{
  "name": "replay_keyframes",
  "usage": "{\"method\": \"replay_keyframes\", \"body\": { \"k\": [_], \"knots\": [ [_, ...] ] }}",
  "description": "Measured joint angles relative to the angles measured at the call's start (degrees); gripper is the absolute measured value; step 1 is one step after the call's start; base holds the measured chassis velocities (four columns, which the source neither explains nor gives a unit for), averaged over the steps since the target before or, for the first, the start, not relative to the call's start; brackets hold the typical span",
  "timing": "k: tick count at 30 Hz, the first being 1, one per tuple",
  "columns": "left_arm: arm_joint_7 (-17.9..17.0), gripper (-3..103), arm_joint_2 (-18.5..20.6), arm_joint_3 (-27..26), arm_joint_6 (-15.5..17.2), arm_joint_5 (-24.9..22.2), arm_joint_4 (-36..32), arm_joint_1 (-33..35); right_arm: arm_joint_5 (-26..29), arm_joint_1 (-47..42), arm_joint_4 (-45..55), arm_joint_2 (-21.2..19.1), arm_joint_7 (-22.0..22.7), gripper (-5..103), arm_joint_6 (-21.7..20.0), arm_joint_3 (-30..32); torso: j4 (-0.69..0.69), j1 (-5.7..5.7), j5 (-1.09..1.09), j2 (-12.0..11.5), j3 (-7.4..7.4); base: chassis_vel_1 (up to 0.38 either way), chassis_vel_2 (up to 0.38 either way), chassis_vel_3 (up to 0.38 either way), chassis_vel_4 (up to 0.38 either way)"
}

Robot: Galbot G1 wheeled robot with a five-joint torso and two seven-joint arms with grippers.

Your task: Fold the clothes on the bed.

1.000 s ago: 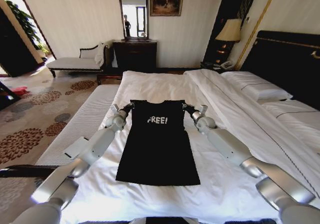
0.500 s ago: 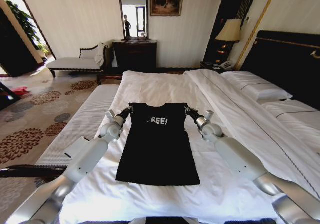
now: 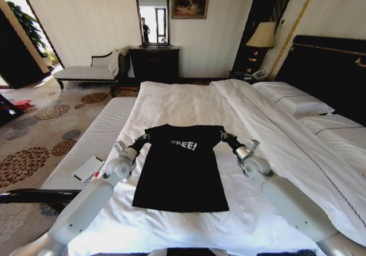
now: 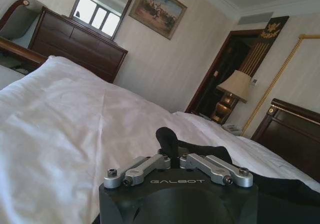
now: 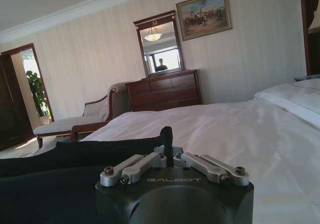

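- Black T-shirt (image 3: 181, 170) on white bed (image 3: 189, 102), hem flat toward the robot, top edge lifted and curled over, "FREE!" lettering partly hidden.
- Left gripper (image 3: 142, 138) pinched shut on left shoulder corner of T-shirt; black cloth bunched between fingers in left wrist view (image 4: 167, 143).
- Right gripper (image 3: 224, 135) clamped likewise on right shoulder corner (image 5: 166, 136).
- Both corners raised just off the sheet.
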Motion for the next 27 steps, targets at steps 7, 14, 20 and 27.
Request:
{"method": "replay_keyframes", "body": {
  "k": [7,14,20,27],
  "knots": [
    [-0.7,2,1.8,-1.8,-0.4,1.2,-6.0,5.3,-2.1,-6.2,4.8,0.1,-0.1,1,0.7,5.4,0.02,0.02,-0.01,0.0,0.01,0.0,0.0,0.0,0.0],
    [-0.4,2,3.8,-5.0,-0.7,2.8,-10.7,11.8,-4.9,-13.7,9.3,0.7,0.1,1,1.6,10.0,0.02,0.01,0.0,0.0,0.0,0.0,0.0,0.0,0.0],
    [-0.1,2,3.0,-8.0,-1.2,4.7,-12.3,16.9,-8.7,-18.1,11.1,1.5,-0.1,1,2.7,11.8,0.0,0.02,-0.02,0.0,0.0,0.0,0.0,0.0,0.0],
    [0.9,2,1.5,-11.9,-2.0,7.2,-13.8,23.5,-12.7,-23.4,13.5,3.7,-0.3,1,3.5,14.2,0.0,0.02,-0.01,0.0,0.0,0.0,0.0,0.0,0.0]
  ]
}}
